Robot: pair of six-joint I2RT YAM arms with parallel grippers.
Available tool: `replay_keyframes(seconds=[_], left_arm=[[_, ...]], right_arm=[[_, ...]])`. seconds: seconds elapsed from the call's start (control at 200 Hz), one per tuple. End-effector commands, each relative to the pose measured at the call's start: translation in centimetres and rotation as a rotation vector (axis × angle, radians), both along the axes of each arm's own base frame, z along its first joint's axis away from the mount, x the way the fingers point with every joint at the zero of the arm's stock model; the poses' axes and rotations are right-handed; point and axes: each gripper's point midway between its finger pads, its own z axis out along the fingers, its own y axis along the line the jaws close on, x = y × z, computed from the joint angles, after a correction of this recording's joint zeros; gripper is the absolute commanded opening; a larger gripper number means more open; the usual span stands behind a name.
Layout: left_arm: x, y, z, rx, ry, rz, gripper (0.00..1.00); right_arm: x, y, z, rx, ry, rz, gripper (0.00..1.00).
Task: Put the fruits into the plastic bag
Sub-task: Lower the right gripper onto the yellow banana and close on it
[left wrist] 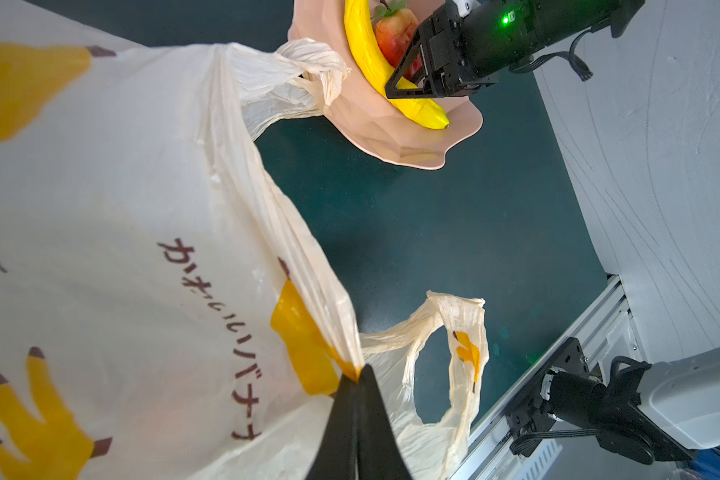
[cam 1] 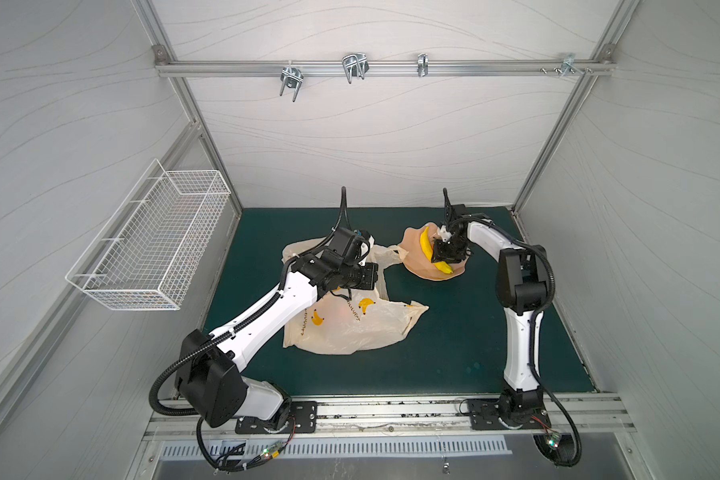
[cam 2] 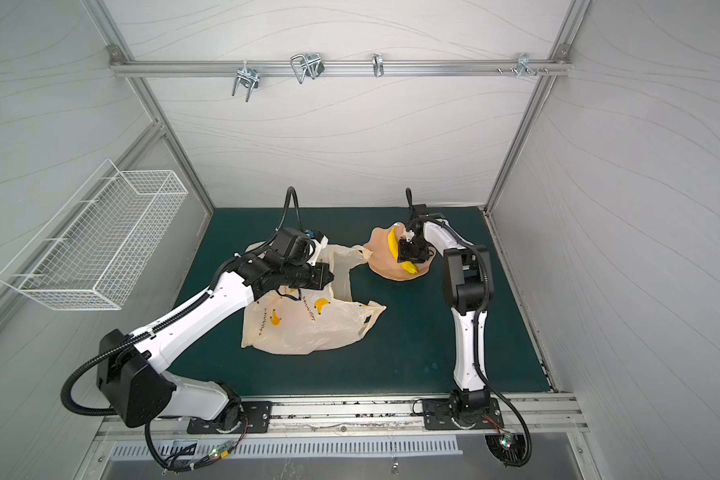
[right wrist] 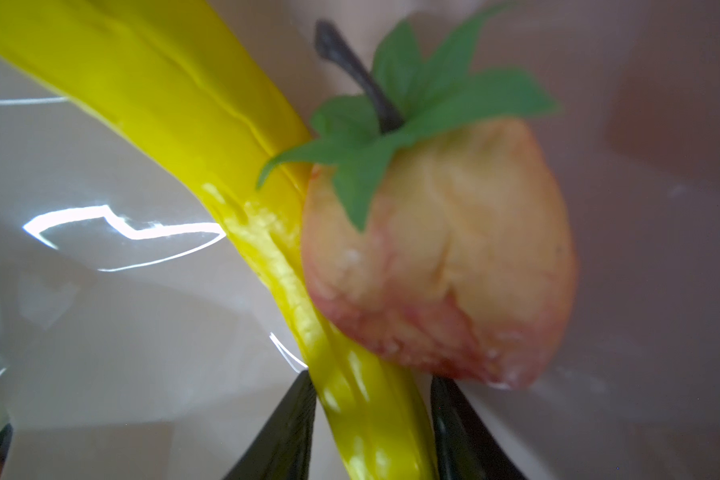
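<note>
Pincers: two, left pincer [left wrist: 358,388] and right pincer [right wrist: 371,376].
Banana [right wrist: 208,137]: one, between the right pincer's jaws.
Red-and-yellow leafy fruit [right wrist: 445,257]: one, just beyond the right pincer's tips.
Plastic bag [cam 1: 350,328]: one, edge pinched in the left pincer.
Handle loops [left wrist: 454,345]: two, beyond the left pincer.
Pink dish [cam 1: 414,257]: one, under the right pincer.
Wire basket [cam 1: 150,249]: one, well apart from both.
</note>
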Motion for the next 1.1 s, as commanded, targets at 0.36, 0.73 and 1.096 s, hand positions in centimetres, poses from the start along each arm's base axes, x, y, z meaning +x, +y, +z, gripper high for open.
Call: replay_keyframes(seconds=[0.36,0.73,1.096], left_arm=[[1.1,-0.8,1.9,-0.021,-0.050,-0.009,0.00],[1.3,-1.0,2.1,-0.026,-0.057,-0.016,0.00],[1.4,-1.3,2.3,-0.031,-0.061,-0.025,0.00]], right_arm=[[-1.2,0.5,0.9,0.010,0.001,-0.007,0.29],[-1.8,1.1,4.3,0.071,-0.045,0.006,0.24],[-3.2,1.9,8.9,0.151,-0.092,0.001,0.24]])
